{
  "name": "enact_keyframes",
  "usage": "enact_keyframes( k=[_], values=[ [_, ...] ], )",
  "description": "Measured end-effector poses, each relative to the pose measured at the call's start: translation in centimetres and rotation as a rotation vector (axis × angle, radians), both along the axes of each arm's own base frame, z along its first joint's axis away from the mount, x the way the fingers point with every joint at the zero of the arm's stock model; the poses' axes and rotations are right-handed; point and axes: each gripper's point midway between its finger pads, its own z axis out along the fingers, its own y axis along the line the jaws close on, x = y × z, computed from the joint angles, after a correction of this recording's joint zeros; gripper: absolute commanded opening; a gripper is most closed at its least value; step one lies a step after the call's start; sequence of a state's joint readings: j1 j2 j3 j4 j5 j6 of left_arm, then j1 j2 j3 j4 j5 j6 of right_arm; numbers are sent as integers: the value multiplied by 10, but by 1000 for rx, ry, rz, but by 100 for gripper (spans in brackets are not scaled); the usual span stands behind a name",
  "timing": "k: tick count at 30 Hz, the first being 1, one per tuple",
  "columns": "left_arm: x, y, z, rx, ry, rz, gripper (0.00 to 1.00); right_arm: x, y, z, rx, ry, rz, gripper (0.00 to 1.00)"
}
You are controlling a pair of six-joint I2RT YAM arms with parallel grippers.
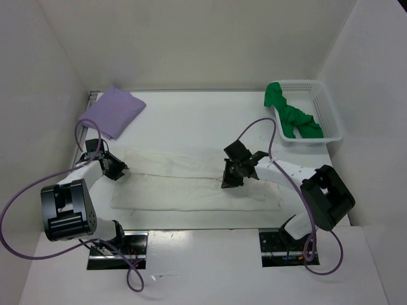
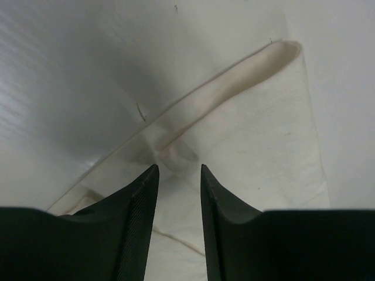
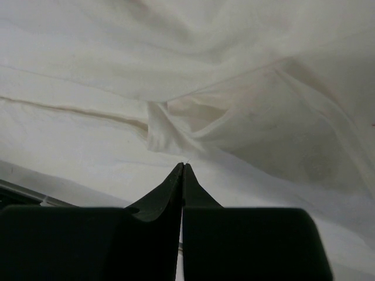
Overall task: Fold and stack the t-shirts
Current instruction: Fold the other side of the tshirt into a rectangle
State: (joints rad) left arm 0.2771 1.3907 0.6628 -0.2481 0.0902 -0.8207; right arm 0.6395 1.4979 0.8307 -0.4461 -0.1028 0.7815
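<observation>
Inside white walls (image 1: 191,38), on the white table (image 1: 191,114), the right gripper (image 1: 229,176) is shut just above the white t-shirt (image 1: 165,190); the left gripper (image 1: 117,168) is hanging parted.

white t-shirt (image 3: 234,70) cut off by wrist views, green t-shirt (image 1: 294,119) partly hidden in basket (image 1: 329,105), hold of right pincer (image 3: 183,167) unclear

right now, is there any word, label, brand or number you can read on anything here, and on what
None: no readable text in any view.
The white t-shirt, lavender t-shirt and green t-shirt are plain, with no print or visible tag.
The basket shows no label.
</observation>
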Motion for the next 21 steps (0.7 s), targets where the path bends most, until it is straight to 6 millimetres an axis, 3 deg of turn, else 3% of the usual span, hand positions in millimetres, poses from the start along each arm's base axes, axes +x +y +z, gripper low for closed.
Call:
enact_keyframes(
  k=[3, 5, 8, 10, 15, 21],
  values=[
    [5, 1, -4, -3, -6, 5, 37, -9, 4, -2, 9, 21, 7, 7],
    [7, 1, -9, -11, 3, 14, 32, -14, 6, -4, 14, 33, 7, 17],
    [11, 2, -10, -16, -4, 19, 26, -20, 4, -6, 14, 44, -4, 19],
    [12, 2, -11, -14, -7, 18, 16, -22, 2, -5, 16, 48, -13, 24],
    [13, 3, -10, -12, -9, 21, 9, -22, 2, 3, 32, 30, -13, 30],
    [21, 5, 14, 5, -60, 20, 5, -23, 5, 10, 54, 17, -4, 36]
  ],
)
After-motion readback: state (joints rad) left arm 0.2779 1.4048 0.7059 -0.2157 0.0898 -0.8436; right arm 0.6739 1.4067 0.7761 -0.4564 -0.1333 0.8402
